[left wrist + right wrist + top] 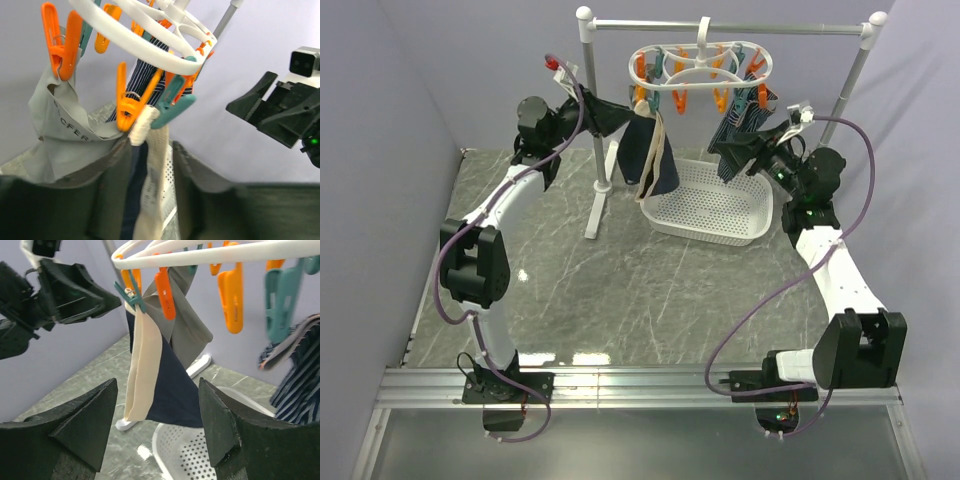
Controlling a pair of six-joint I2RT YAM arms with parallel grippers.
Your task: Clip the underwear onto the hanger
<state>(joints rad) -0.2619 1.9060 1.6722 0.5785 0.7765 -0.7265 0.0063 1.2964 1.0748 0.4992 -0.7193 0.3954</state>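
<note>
The white round hanger hangs from the rail by its hook. The underwear, navy with a beige waistband, hangs from it by one corner, held in a teal pin. In the left wrist view the waistband hangs down between my left gripper's open fingers, which do not squeeze it. My left gripper sits just left of the underwear. My right gripper is open and empty. It faces the underwear from the right and stands apart from it.
A grey cloth hangs from an orange pin beside the underwear. A navy pinstriped cloth hangs on the hanger's right side. A white perforated basket stands below. The grey rail stand's left post rises behind the left gripper.
</note>
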